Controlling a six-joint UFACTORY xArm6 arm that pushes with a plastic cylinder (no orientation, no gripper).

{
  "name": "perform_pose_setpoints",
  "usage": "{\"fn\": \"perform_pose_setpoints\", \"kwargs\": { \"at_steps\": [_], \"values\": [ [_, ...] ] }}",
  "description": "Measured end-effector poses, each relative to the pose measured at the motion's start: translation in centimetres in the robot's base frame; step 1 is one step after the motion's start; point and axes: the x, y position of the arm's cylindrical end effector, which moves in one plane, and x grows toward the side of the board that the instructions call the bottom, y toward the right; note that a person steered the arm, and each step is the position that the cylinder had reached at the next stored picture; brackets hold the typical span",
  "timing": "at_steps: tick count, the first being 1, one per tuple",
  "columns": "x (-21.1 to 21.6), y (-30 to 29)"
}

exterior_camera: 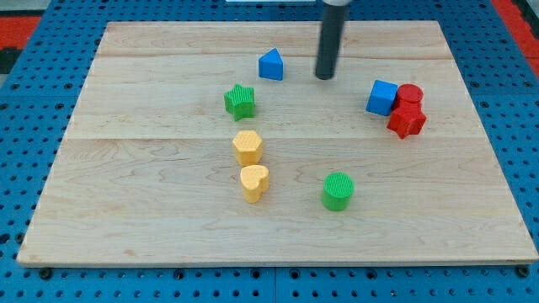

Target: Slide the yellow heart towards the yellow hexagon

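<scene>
The yellow heart (254, 182) lies on the wooden board left of centre, toward the view's bottom. The yellow hexagon (248, 146) sits just above it, the two nearly touching. My tip (325, 77) is near the view's top, right of centre, well above and to the right of both yellow blocks. It touches no block.
A blue triangular block (271, 65) lies left of my tip. A green star (240, 101) sits above the hexagon. A green cylinder (338, 191) lies right of the heart. A blue cube (382, 98), a red cylinder (410, 94) and a red block (407, 120) cluster at the right.
</scene>
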Motion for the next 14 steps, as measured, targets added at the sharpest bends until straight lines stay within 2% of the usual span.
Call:
{"fn": "perform_pose_setpoints", "kwargs": {
  "at_steps": [2,3,4,5,6,7,9,10,12,14],
  "values": [
    [-2.9,-11.1],
    [-2.3,-7.2],
    [3.4,-5.2],
    [6.4,-8.6],
    [6.8,-10.7],
    [7.5,-7.3],
    [15.0,-4.8],
    [16.0,-1.4],
    [16.5,-9.3],
    [16.5,-8.3]
  ]
}}
